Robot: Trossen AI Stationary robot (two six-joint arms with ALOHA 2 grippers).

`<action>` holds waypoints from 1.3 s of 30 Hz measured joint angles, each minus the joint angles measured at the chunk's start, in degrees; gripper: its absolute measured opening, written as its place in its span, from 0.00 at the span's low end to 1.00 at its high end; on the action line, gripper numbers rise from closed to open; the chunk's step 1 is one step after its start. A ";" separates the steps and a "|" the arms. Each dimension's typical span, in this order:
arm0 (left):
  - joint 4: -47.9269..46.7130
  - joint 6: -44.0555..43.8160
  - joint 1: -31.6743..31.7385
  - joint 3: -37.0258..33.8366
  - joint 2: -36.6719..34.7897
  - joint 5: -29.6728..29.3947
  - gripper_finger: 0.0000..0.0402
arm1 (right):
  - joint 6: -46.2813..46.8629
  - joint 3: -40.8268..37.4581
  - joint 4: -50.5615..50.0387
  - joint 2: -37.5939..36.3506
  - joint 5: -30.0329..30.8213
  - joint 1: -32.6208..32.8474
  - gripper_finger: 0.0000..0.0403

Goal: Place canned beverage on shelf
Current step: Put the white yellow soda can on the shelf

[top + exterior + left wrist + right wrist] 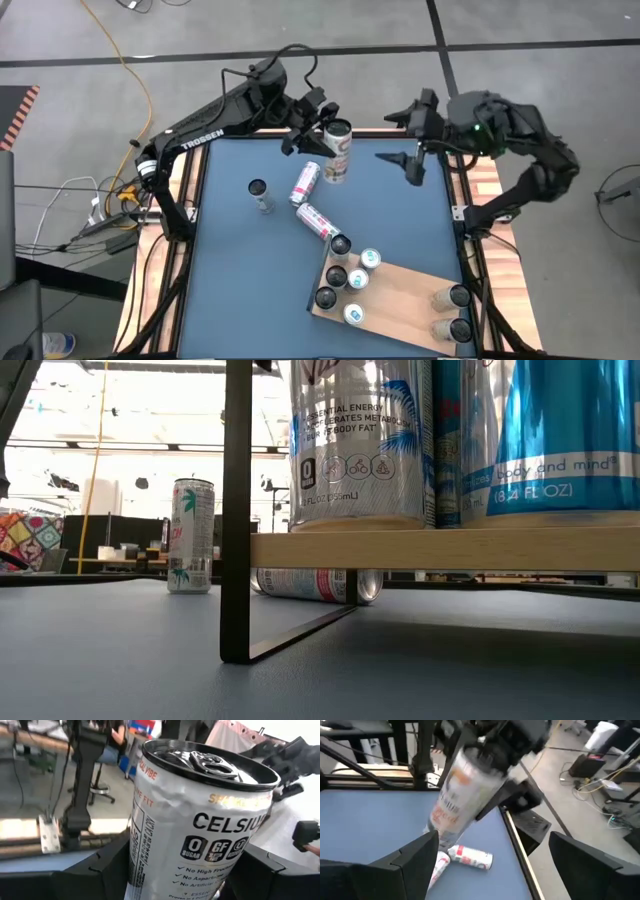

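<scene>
The blue-grey tabletop (240,280) sits on a grey floor, with yellow and black cables lying off to the left side. The left gripper (322,122) is up at the far edge of the table and its 2 dark fingers (105,870) are squeezed around a tall white can with orange writing (337,150). The can is lifted off the table and leans a bit — its black top with the pull tab shows in the left wrist view (210,762).

Just under and beside this held can lie 2 white and pink cans on their sides (305,183), one after the other, pointing toward the shelf. A small upright can with a dark top (259,192) stands alone to the left of them.

The right gripper (412,160) hangs near the far right corner of the table, with its fingers spread wide and nothing between them.

The flat light-brown wooden shelf (405,290) is at the near right part of the table. It has 6 cans (352,280) bunched at its left end and 2 more cans (452,312) at its right end.
</scene>
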 joint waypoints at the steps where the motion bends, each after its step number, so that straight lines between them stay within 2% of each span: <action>1: -1.79 0.96 -0.18 0.00 0.00 0.09 0.63 | -0.22 3.43 -2.26 1.73 -1.07 -0.44 0.91; 5: -8.51 5.34 -0.90 0.00 0.00 -0.53 0.63 | -2.70 13.25 -7.75 7.78 -3.01 -0.87 0.91; 7: -11.73 8.20 -1.30 0.02 -0.01 -1.91 0.63 | -4.16 11.05 -5.67 7.89 -4.71 -0.92 0.91; 10: -17.23 12.20 -1.83 0.38 -0.02 -4.15 0.63 | -4.12 9.85 -5.95 9.39 -10.39 -2.76 0.91; 15: -31.58 24.01 -2.71 4.11 -0.09 -11.64 0.63 | -4.35 9.95 -6.40 11.17 -12.78 -4.85 0.91; 19: -41.87 31.94 -3.20 7.18 -0.09 -16.77 0.63 | -4.69 9.82 -5.95 12.02 -18.92 -5.71 0.91; 21: -43.56 34.01 -3.26 7.72 -0.10 -17.73 0.63 | -4.71 9.83 -6.38 12.14 -21.80 -6.49 0.91; 39: -49.13 38.43 -5.11 7.74 -0.13 -26.71 0.63 | -9.04 9.74 -3.63 18.21 -24.43 -8.28 0.91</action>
